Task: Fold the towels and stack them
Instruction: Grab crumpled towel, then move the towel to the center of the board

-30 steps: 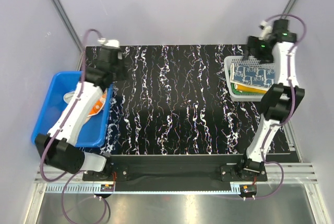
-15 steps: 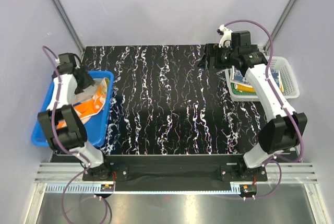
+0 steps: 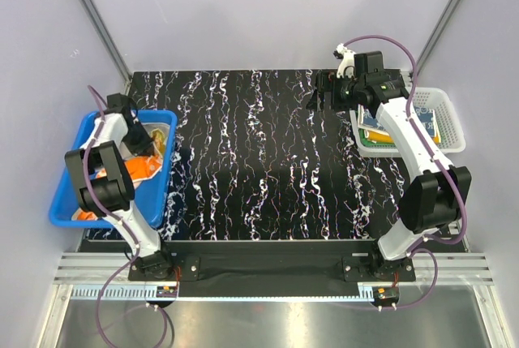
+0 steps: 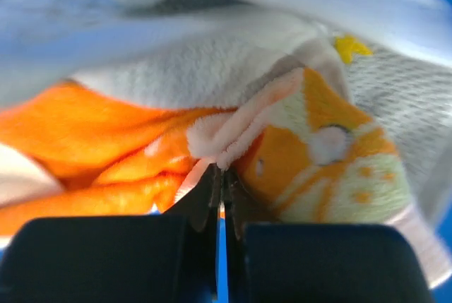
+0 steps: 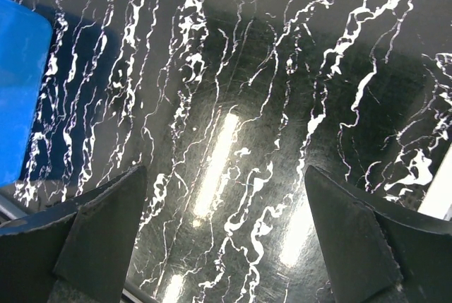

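In the left wrist view my left gripper (image 4: 222, 176) is shut on a raised fold of the cream towel with the orange fox (image 4: 332, 147). An orange cloth (image 4: 85, 133) and a whitish one (image 4: 198, 70) lie around it. From above, that gripper (image 3: 134, 133) sits low inside the blue bin (image 3: 65, 190), among the orange and cream towels (image 3: 144, 168). My right gripper (image 3: 320, 96) hangs open above the black marbled table (image 3: 259, 169), nothing between its fingers (image 5: 99, 232). Folded towels, the navy-patterned one (image 3: 377, 118) on top, lie in the white mesh basket (image 3: 450, 125).
The blue bin stands off the table's left edge and the white basket at its right edge. In the right wrist view a corner of the bin (image 5: 18, 84) shows far left, and the basket's rim (image 5: 441, 190) at the right border.
My left gripper has dropped deeper into the blue bin and shut on the fox towel. The right arm has swung off the basket to over the table, still open.
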Available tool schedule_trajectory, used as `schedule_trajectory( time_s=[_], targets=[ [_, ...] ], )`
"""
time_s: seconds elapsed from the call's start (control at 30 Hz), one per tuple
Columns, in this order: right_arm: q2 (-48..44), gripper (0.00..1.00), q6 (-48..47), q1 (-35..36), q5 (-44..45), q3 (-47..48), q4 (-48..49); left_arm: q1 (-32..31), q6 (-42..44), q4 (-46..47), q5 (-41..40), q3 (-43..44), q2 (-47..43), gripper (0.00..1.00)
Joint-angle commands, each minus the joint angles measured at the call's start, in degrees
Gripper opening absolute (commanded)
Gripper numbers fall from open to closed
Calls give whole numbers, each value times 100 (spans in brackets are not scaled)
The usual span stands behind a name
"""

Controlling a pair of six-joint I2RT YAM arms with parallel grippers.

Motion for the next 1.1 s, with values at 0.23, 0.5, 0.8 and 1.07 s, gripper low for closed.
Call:
schedule_trajectory(
  time_s=[0.23, 0.5, 0.8, 1.07],
  targets=[
    [-1099, 100, 1019, 43, -668, -625, 1158, -812, -229, -941, 670, 3390, -1715, 0],
    [-2083, 100, 1400, 43, 279, -434, 915, -3053, -413, -555, 1918, 4528, -1847, 0],
    [-2919, 100, 1224, 43, 1246, -961, -507, -5145, -1186, 1693, 1815, -496, -2875, 0],
    [-2948, 99, 1162, 43, 1150, -2420, -448, -6605, -2249, 2601, 672, -3049, -3393, 9]
  ],
)
